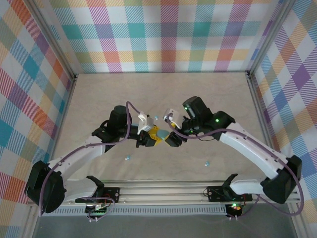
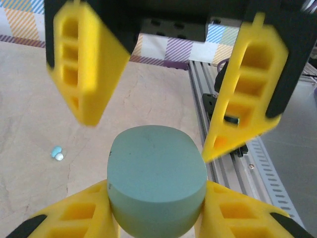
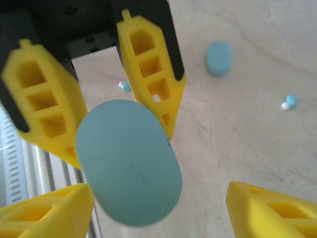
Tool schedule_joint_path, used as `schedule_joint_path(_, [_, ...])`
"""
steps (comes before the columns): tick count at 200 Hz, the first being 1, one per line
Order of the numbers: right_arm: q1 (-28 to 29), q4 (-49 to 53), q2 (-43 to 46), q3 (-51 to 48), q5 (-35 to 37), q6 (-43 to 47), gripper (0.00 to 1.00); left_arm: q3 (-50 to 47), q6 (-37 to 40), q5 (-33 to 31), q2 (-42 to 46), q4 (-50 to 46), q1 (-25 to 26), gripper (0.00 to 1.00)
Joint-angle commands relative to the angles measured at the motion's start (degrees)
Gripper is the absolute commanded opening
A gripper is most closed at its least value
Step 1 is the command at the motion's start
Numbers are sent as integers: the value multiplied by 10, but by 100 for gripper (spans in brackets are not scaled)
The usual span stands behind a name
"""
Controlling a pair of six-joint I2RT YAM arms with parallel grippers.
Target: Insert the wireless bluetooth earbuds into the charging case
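Seen from the top external camera, the two arms meet over the middle of the pale table (image 1: 148, 94), the left tool (image 1: 151, 135) and right tool (image 1: 172, 136) facing each other with the teal charging case (image 1: 163, 133) between them, raised off the table. One earbud (image 1: 128, 157) lies on the table nearer the left arm's base and another earbud (image 1: 207, 162) nearer the right arm's base, both well apart from the case, inside plaid-patterned walls (image 1: 163, 34). From the left wrist, the left tool (image 2: 156, 198) is closed on the charging case (image 2: 156, 168), its yellow fingers (image 2: 79, 213) pressed against both sides of the rounded body. The right tool (image 2: 147, 139) stands opposite, its jaws spread wide and clear of the case. A pale blue earbud (image 2: 57, 153) rests on the table to the left. From the right wrist, the right tool (image 3: 158, 191) is spread open and grips nothing: one finger sits just beside the charging case (image 3: 129, 161), and a clear gap separates the other finger from it. The left tool (image 3: 124, 148) clamps the case from the far side. On the table beyond lie a second case (image 3: 219, 58), an earbud to its right (image 3: 289, 101) and another behind the fingers (image 3: 125, 86).
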State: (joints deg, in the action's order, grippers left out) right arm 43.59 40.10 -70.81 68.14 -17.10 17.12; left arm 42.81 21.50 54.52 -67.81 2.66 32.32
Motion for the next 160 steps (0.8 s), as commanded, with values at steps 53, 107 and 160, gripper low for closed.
schedule_joint_path(53, [-3, -143, 45, -65, -25, 30, 75, -85, -166, -52, 80, 138, -31, 19])
schedule_joint_path(107, [1, -147, -12, -25, -49, 41, 78, -97, -174, -60, 105, 128, -33, 19])
schedule_joint_path(160, [1, -156, -28, -4, -39, 21, 78, -98, -161, -60, 120, 108, -33, 19])
